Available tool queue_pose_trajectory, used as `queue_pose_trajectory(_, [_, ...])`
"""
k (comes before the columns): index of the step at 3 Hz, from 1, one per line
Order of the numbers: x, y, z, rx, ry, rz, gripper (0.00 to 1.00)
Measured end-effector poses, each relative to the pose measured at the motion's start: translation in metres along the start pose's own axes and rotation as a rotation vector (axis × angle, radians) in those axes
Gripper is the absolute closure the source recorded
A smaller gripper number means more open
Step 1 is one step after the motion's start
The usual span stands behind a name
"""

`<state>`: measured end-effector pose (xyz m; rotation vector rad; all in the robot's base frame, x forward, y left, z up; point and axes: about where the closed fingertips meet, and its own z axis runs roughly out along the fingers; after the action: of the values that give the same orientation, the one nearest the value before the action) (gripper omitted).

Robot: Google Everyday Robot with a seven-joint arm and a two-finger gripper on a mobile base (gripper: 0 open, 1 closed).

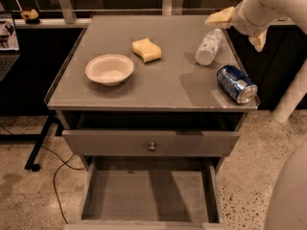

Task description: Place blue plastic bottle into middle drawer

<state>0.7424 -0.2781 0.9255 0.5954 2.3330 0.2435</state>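
The bottle [208, 47] lies on its side at the far right of the surface [172, 83]. The gripper [239, 28] hangs just above it, jaws spread apart, likely to straddle its body. Below, the drawer [148, 195] stands pulled out to receive it.

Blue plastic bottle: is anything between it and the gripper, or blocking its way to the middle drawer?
Nothing visible. The open gripper hovers just beyond the blue plastic bottle, air between. The middle drawer stands pulled out; the blue can lies beside that path.
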Motion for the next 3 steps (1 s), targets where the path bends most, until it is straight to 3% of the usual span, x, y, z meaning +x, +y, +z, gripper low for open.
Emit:
queue_pose_trajectory(2, [0.003, 0.028, 0.008, -0.053, 0.024, 0.023, 0.0])
queue_pose_trajectory(3, [0.006, 0.033, 0.013, -0.053, 0.032, 0.024, 0.0])
